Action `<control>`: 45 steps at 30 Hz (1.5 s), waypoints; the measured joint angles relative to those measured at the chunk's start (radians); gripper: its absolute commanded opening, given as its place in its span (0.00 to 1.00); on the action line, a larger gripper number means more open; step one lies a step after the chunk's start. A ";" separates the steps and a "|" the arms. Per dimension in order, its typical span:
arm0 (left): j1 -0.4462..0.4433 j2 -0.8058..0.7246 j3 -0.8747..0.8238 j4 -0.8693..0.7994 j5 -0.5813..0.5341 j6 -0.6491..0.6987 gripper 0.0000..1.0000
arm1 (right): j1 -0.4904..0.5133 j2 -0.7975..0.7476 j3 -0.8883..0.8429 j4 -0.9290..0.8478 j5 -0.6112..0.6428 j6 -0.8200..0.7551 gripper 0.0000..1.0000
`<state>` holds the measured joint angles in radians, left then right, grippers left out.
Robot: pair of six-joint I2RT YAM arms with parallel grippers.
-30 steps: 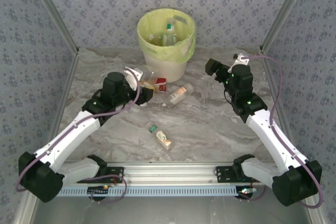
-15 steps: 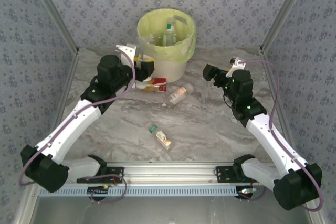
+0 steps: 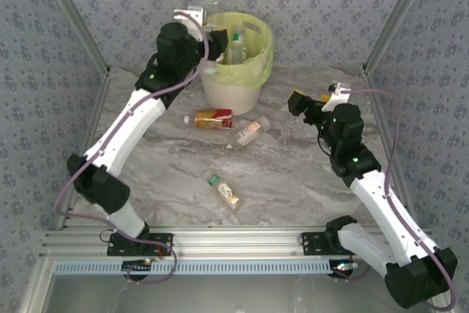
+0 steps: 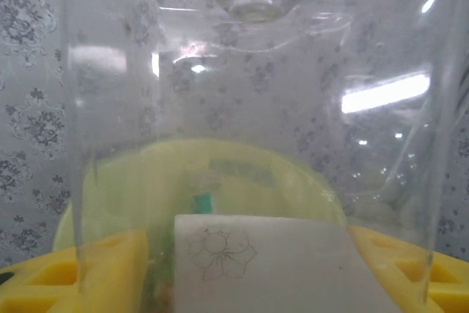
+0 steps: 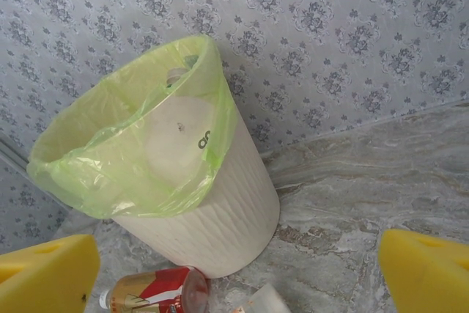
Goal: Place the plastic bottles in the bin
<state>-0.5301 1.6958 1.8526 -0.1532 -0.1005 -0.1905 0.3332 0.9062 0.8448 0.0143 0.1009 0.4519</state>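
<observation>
Left tool: up high at the bin, partly closed and clamped on a clear bottle, yellow fingers either side of its body.
Clear bottle axis: bottom-to-top in left wrist view, cap end at 12, white flower label at 6 betw. the fingers.
Bin: far end of counter, at 12 from the arm bases, green liner folded over the rim.
Key relation: bin mouth at approx 3 from left tool in overhead view. Still moving at the rim's 9–10 edge. Liner seen thru the bottle in wrist view, so judged at or just over the rim, not yet mid-mouth.
Next move, as judged: short push toward 3, then let go. Too early a drop = risk of clipping the rim and rolling back onto counter.
Already inside: a few bottles in bin, upright-ish, toward 12–1 of the mouth.
Right tool: wide open, empty, at 3–4 from bin, well apart from it, facing it in own view.
Left on counter: red-label bottle at 6 of bin, near its base, axis 9–3. Pale bottle at its 4, axis approx 8–2. Green-cap bottle further toward 6, axis approx 10–4.
Nearer arm for pale bottle: right, and free, so prob. best pick for next grab.
</observation>
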 measured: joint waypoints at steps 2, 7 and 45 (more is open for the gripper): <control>0.000 0.072 0.093 -0.041 -0.006 0.008 0.00 | 0.000 -0.008 0.000 0.000 0.000 -0.003 1.00; 0.000 0.229 0.319 -0.146 -0.014 0.034 0.00 | 0.000 -0.015 0.000 -0.002 0.000 -0.016 1.00; 0.069 0.439 0.715 -0.603 0.194 0.077 0.99 | -0.010 0.110 0.024 -0.101 -0.058 -0.040 1.00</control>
<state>-0.4610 2.1349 2.5671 -0.7567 0.0937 -0.1139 0.3229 1.0164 0.8692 -0.0864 0.0429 0.4118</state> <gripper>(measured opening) 0.994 0.999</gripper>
